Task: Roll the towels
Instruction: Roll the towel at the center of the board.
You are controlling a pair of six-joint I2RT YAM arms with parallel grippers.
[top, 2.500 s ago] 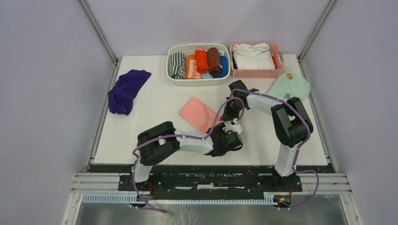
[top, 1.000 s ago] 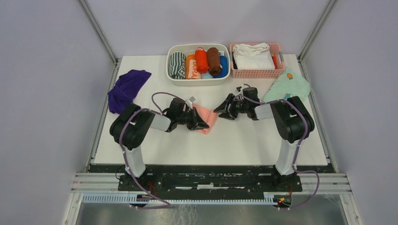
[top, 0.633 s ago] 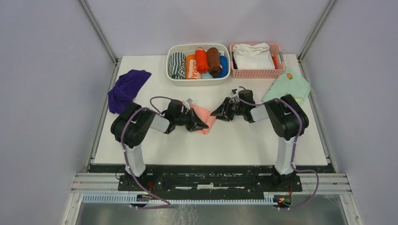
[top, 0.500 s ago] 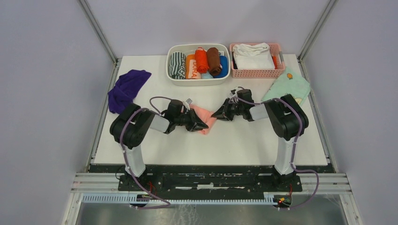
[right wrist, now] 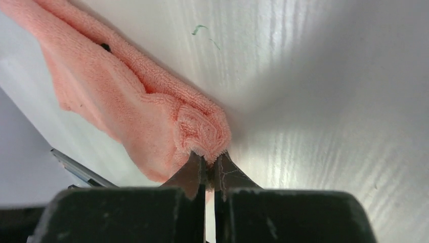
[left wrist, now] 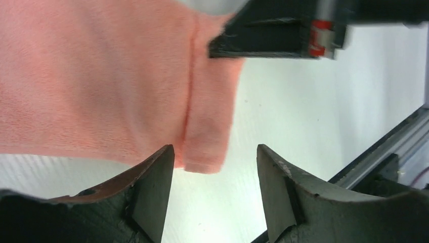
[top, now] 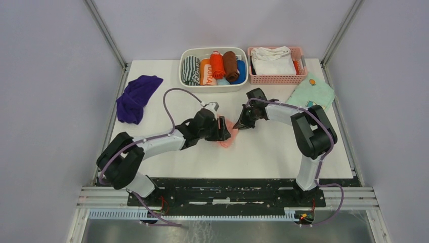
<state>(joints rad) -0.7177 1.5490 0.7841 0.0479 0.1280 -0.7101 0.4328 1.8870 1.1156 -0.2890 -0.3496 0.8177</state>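
The salmon-pink towel lies bunched at mid-table, mostly hidden under both grippers. My right gripper is shut on its folded corner; the right wrist view shows the towel pinched at my right gripper, the rest trailing on the table. My left gripper is open just over the towel; in the left wrist view the towel lies beyond the open left gripper, one edge between the jaws, untouched. The purple towel lies crumpled at the far left.
A white tub of several rolled towels and a pink basket holding a white folded cloth stand at the back. A mint-green print cloth lies at the right. The right gripper's body shows in the left wrist view.
The left arm has stretched out, its gripper rising and opening wider over the pink towel. The right gripper has closed on the towel's corner; the towel looks smaller and more bunched.
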